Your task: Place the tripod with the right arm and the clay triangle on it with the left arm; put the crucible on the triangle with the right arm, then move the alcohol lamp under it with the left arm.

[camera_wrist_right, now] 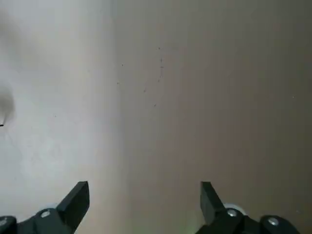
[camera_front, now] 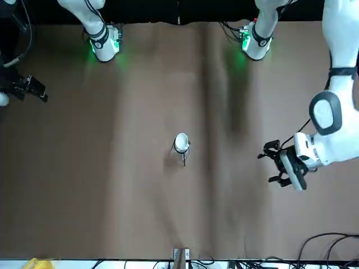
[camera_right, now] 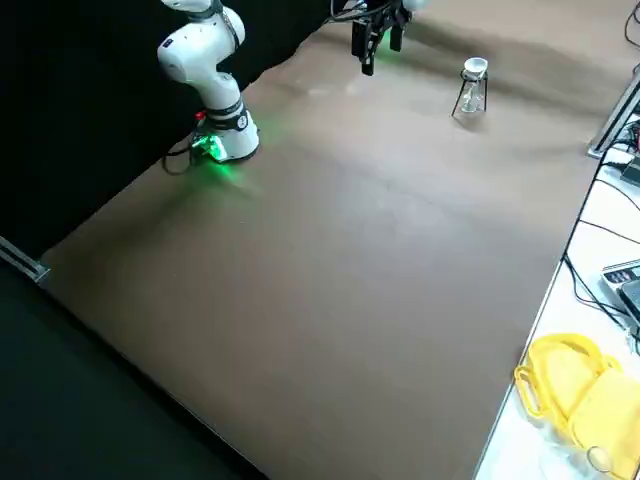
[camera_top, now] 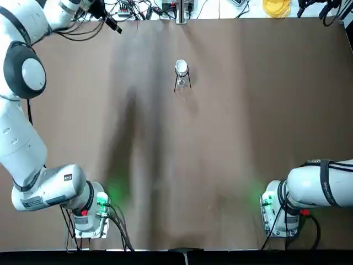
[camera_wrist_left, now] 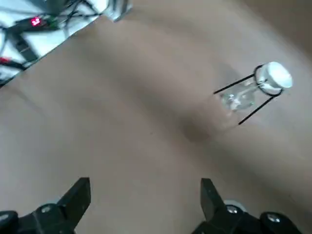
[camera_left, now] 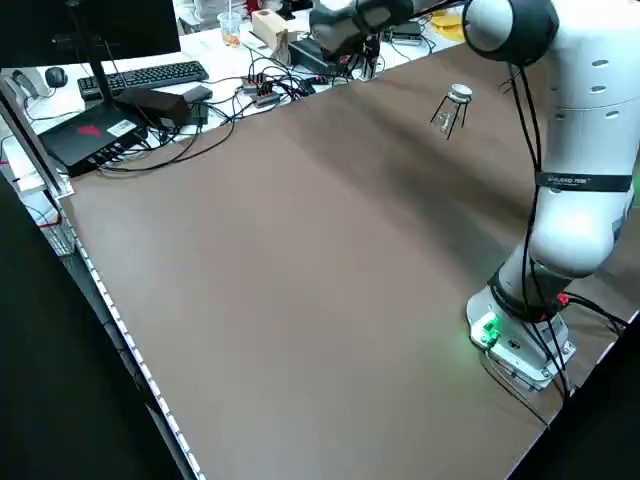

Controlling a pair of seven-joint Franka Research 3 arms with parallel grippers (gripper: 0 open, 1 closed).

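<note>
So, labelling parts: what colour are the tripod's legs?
Black; the tripod legs show best in the left wrist view.

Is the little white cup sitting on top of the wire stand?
Yes. The cup rests on the stand's ring, with the glass lamp underneath.

The left arm [camera_top: 22,110] reaches up the table's left side, its gripper [camera_front: 283,165] held above the far left part of the table, fingers [camera_wrist_left: 78,195] spread wide; the right gripper [camera_wrist_right: 144,204] hangs over bare tabletop, fingers likewise apart.
</note>
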